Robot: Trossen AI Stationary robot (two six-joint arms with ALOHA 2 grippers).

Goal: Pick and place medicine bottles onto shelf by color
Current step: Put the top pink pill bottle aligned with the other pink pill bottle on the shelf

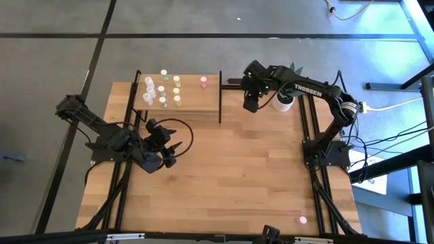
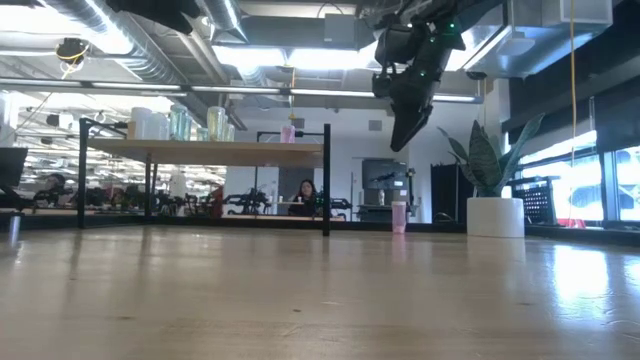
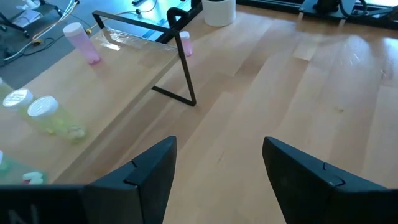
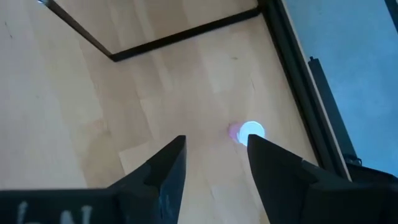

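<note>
- My right gripper (image 1: pixel 250 106) hangs high over the upper middle of the overhead picture, just right of the shelf (image 1: pixel 203 105). Its fingers are parted with nothing between them.
- From my right wrist I see a pink-topped bottle (image 4: pixel 247 132) standing on the table (image 1: pixel 258 176), showing in the gap ahead of my fingertips, close to the black frame rail at the table's edge. In the level view it is the small pink bottle (image 2: pixel 399 217) right of centre, just left of the white plant pot (image 2: pixel 496 217).
- Another pink-topped bottle (image 1: pixel 203 81) already stands alone at the right end of the shelf; the white, green and yellow ones (image 1: pixel 163 88) are grouped at its left end.
- A stray pink bottle (image 1: pixel 303 219) sits near the bottom right of the overhead picture, well apart from everything.
- My left gripper (image 1: pixel 169 150) waits at centre left, fingers spread and empty.
- I judge the bottle light, rigid and smooth, narrow enough to tip at a nudge. I would close on its body below the cap, squarely from both sides, with gentle pressure so it does not squirt out.
</note>
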